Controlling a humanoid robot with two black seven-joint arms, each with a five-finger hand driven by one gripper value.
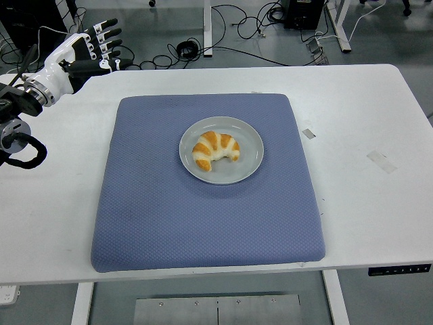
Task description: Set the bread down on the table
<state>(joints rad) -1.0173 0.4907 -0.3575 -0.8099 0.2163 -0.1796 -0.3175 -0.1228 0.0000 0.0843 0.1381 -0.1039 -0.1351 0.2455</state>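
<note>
- You see a white rectangular table [352, 101] with a large blue quilted fabric mat [169, 217] flat on its middle.
- Two small tape strips [381, 161] lie right of the mat.

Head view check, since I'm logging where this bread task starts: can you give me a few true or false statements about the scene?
1. The croissant lies on the grey plate. True.
2. The plate stands on bare table. False: it stands on the blue mat.
3. The left hand holds the croissant. False: it is open at the table's far left corner, holding nothing.
4. The right hand shows at the right edge. False: it is out of view.
5. Cables lie on the floor beyond the table. True.
</note>
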